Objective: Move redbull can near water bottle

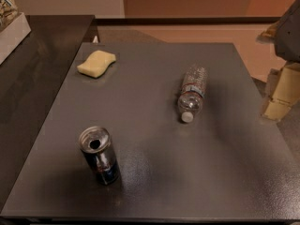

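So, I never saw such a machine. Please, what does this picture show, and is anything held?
It is a mobile robot with one arm; its single camera looks down on a dark table. The gripper, the robot's hand, shows at the right edge, beside the table, away from everything on it, so none of these things is held. On the table are the redbull can, standing upright at the front left, the water bottle, lying on its side, and a yellow sponge at the back left.

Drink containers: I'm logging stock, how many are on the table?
2. The redbull can stands near the front left; the water bottle lies on its side, right of centre. The gripper sits at the far right.
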`<state>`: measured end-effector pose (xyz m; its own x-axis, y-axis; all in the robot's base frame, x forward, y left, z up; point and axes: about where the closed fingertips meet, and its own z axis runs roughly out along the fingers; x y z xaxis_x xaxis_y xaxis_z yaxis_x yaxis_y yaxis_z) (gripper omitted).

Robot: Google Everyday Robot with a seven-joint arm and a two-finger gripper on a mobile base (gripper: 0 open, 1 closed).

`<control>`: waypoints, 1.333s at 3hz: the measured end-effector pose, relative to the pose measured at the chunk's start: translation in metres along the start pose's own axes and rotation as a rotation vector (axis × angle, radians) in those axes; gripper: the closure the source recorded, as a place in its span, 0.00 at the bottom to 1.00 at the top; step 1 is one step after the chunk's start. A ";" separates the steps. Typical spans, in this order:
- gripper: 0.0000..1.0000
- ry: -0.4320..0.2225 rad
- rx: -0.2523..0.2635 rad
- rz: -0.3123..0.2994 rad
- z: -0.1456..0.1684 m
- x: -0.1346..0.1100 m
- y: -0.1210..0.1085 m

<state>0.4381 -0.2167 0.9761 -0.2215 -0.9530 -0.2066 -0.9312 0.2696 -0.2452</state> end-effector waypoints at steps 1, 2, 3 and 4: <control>0.00 0.000 0.000 0.000 0.000 0.000 0.000; 0.00 -0.062 -0.045 -0.035 0.008 -0.016 0.005; 0.00 -0.178 -0.130 -0.096 0.026 -0.046 0.017; 0.00 -0.299 -0.204 -0.186 0.043 -0.085 0.039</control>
<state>0.4328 -0.1192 0.9435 0.0220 -0.8926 -0.4503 -0.9924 0.0348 -0.1177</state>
